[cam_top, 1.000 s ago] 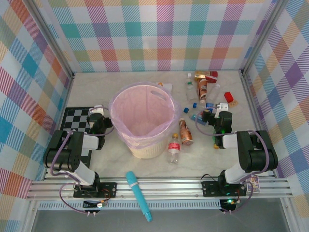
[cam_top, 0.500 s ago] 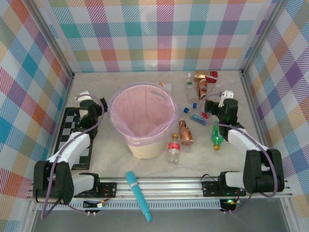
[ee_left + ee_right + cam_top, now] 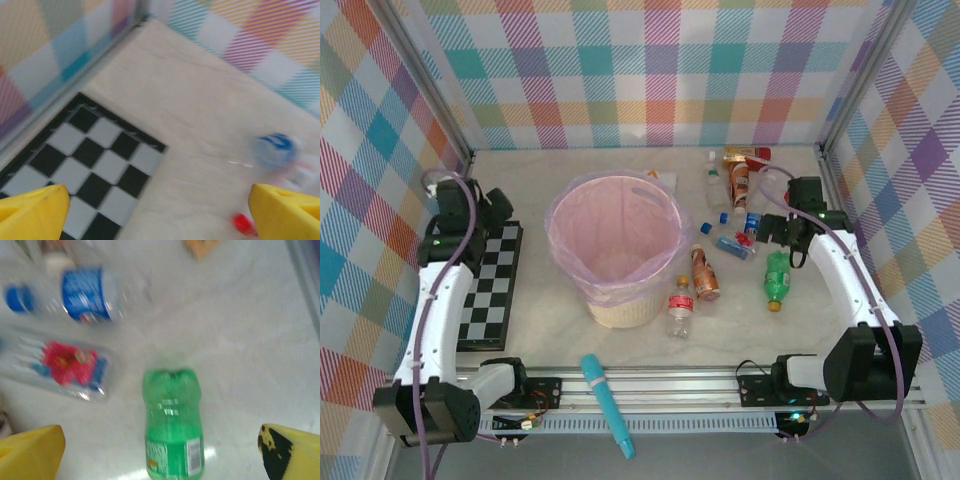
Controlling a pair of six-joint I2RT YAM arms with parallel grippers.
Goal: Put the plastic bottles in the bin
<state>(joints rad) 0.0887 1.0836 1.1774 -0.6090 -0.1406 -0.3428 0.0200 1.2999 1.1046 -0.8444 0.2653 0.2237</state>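
looks like a robot test lab: checked walls (image 3: 650, 70) left, right and far, arms (image 3: 438, 300) bolted to a near metal rail (image 3: 660, 385).

Checkerboard mat (image 3: 492, 290) lies flat on the cream tabletop (image 3: 560, 165), left side, close to the plaid wall (image 3: 380, 150). Teal stick (image 3: 608, 405) lies slantwise across the front metal rail (image 3: 680, 387), its near end overhanging the rail.

both end effectors (image 3: 160, 212) (image 3: 160, 452) wide open

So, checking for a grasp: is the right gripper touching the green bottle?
Apart. Right wrist view: bare table separates the green bottle from the right gripper on both sides.
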